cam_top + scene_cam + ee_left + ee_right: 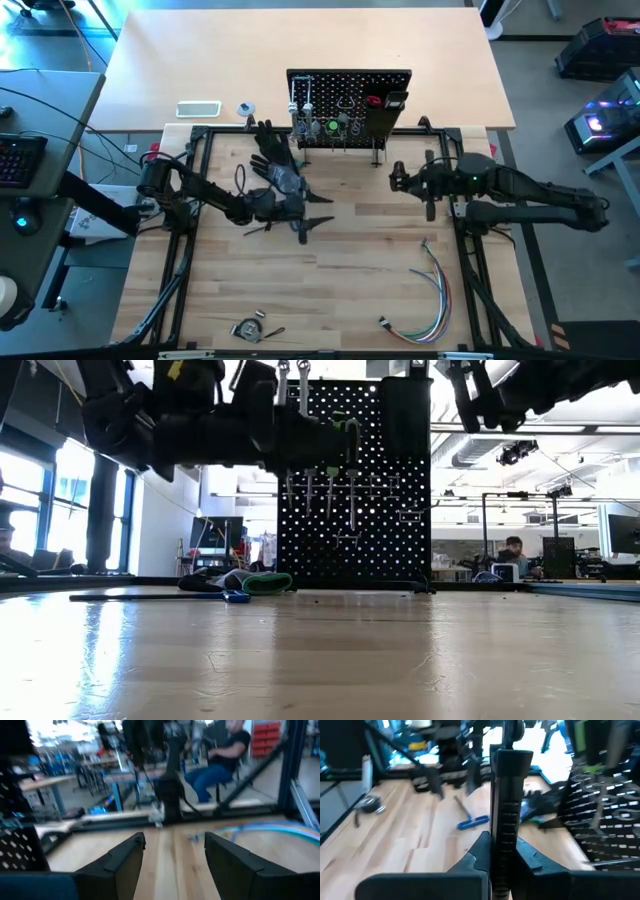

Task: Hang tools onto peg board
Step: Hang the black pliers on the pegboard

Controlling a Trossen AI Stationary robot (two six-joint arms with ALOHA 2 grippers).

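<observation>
1. Peg board [350, 108] stood upright at the bench's [360, 270] far side; silver wrenches [301, 108] hung on it.
2. Its black box bin [397, 103]: contents could not be told.
3. Right hand [431, 186] clenched on a black tool [506, 820].
4. Left hand [303, 212] released, nothing held, above a blue-handled hex key [472, 822] lying on the bench.

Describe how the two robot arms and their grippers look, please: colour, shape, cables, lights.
Both arms are dark, nearly black, built of jointed tube segments. The left gripper has two broad, wedge-shaped black fingers. The right gripper is likewise black, with angular fingers. A small green light glows on the right arm, and thin black cables run along the left arm.
</observation>
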